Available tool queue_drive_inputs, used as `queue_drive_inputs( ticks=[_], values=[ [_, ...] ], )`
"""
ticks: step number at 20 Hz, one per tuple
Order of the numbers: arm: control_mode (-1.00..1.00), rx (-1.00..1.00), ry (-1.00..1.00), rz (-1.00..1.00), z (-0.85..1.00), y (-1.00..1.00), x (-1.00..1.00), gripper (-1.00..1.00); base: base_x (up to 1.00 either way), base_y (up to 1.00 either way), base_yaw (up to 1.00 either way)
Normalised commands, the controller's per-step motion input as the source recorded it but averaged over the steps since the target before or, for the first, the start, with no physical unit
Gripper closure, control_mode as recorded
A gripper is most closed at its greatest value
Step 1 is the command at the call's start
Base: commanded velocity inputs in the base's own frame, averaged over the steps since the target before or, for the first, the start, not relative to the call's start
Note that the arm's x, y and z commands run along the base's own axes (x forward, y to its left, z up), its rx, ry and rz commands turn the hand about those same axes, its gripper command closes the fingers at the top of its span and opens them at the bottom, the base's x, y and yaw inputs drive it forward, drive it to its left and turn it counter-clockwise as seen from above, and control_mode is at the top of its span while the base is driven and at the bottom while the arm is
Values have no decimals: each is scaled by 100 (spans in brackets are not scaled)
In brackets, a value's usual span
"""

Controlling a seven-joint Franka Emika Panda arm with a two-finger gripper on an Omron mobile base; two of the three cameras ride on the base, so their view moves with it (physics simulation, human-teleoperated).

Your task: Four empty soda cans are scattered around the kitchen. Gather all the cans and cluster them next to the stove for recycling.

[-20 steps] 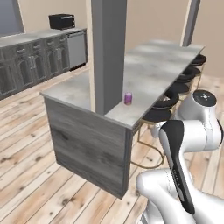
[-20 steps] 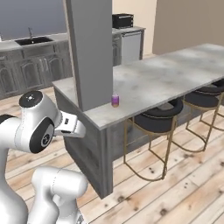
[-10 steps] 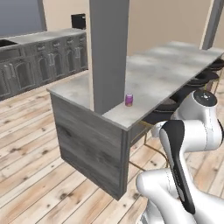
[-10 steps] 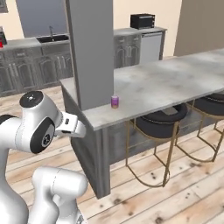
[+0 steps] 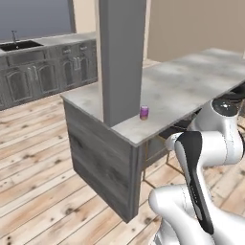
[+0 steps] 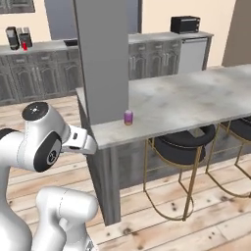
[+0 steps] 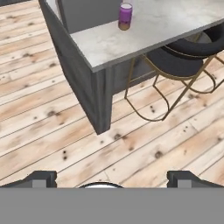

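One purple soda can (image 5: 144,112) (image 6: 128,117) stands upright on the pale marble island counter (image 5: 191,88), close to the foot of a grey pillar (image 5: 122,57). In the hand view the purple soda can (image 7: 125,16) sits at the top, well beyond the fingers. My gripper (image 7: 113,178) hangs high over the plank floor in front of the island's corner. It is open, its fingertips (image 7: 41,177) spread wide with nothing between them. The arm is folded close to the base. The stove is out of view.
Black bar stools (image 6: 184,144) (image 7: 188,48) on gold wire frames are tucked under the island's long side. Grey cabinets with a sink (image 5: 19,45) line the back wall, and a black microwave (image 6: 185,23) stands on the far counter. Open plank floor (image 5: 33,158) lies left of the island.
The whole picture has shifted in both base views, so the base has moved and the island looks nearer. The purple can stays in its place on the counter. The gripper stays open.
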Motion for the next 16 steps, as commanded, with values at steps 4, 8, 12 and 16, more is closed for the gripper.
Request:
queue_drive_inputs(
  ticks=[4,8,12,16],
  values=[
    [100,0,0,0,0,0,0,-100,22,-45,33],
    [100,0,0,0,0,0,0,-100,23,-40,35],
    [100,0,0,0,0,0,0,-100,19,-41,34],
    [100,0,0,0,0,0,0,-100,5,-59,29]
  ],
)
